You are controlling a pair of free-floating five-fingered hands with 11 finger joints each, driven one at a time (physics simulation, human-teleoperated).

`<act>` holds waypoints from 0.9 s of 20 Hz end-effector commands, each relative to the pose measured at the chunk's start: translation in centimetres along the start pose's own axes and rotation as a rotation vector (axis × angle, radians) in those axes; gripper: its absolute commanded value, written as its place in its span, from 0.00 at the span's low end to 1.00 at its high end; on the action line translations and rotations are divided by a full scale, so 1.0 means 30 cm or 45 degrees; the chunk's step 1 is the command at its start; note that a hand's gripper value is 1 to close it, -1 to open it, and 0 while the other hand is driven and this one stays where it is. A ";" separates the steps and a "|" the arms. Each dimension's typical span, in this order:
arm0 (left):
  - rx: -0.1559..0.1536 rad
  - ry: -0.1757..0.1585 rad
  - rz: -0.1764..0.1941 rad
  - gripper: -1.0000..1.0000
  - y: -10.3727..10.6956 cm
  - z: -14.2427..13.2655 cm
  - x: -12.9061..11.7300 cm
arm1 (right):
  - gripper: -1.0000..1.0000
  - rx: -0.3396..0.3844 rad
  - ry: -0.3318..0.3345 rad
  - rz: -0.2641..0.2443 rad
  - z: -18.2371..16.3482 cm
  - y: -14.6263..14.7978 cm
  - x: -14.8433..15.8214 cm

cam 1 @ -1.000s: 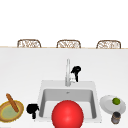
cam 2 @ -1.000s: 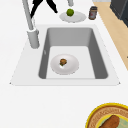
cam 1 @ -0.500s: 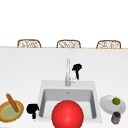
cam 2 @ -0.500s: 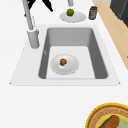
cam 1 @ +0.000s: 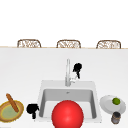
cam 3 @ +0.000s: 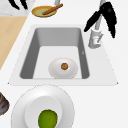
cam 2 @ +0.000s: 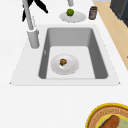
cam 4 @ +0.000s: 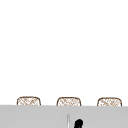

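Observation:
My right hand (cam 1: pixel 77 68) hovers just right of the faucet (cam 1: pixel 67 72), fingers straight and pointing down toward its side lever; whether they touch it I cannot tell. The same hand (cam 3: pixel 109 15) spreads beside the faucet neck (cam 3: pixel 96 30) in the right side view, and appears as a hand (cam 2: pixel 37 5) behind the faucet (cam 2: pixel 30 23) in the left side view. My left hand (cam 1: pixel 32 110) hangs open over the counter left of the sink (cam 1: pixel 42 85), holding nothing. A white plate (cam 2: pixel 64 64) with a small brown food piece (cam 2: pixel 63 61) lies in the basin.
A red round shape (cam 1: pixel 67 117) covers the sink's front in the front view. A yellow bowl (cam 1: pixel 10 111) with a brown stick sits at the left. A plate (cam 1: pixel 108 106) with a lime (cam 1: pixel 115 101) and a jar (cam 1: pixel 115 117) stand at the right. Wicker chairs (cam 1: pixel 68 43) line the back.

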 end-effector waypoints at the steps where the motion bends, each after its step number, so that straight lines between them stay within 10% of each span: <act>1: 0.000 0.000 0.000 0.50 0.000 0.000 0.000 | 0.00 0.036 -0.002 0.049 -0.039 0.042 -0.019; 18: 0.000 0.000 0.000 0.50 0.000 0.000 0.000 | 0.00 0.027 0.060 0.090 -0.151 0.151 -0.008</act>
